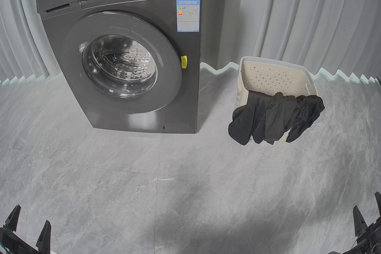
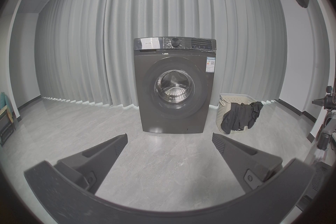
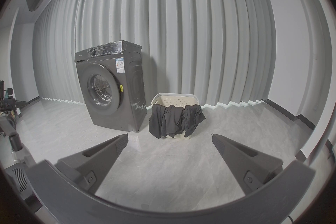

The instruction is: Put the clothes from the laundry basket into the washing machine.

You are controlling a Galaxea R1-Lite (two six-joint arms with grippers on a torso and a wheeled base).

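Our left gripper (image 2: 169, 137) and right gripper (image 3: 169, 137) sit empty, jaws apart. Clothes (image 1: 274, 116) hang over the laundry basket (image 1: 274, 75) rim; we judge the shut washing machine (image 1: 119, 64) door comes first.

Here's a dark grey washing machine (image 1: 123, 56), black clothes (image 1: 274, 116), a cream laundry basket (image 1: 274, 76) patterned with little crosses, a grey veined floor (image 1: 158, 187), a pale grey curtain (image 1: 297, 4).

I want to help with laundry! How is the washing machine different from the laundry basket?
The washing machine is dark grey and tall; the laundry basket is cream and low. The washing machine's door is shut; the laundry basket is open on top. Dark clothes hang over the laundry basket's front rim; none show through the washing machine's glass. Both stand on the floor.
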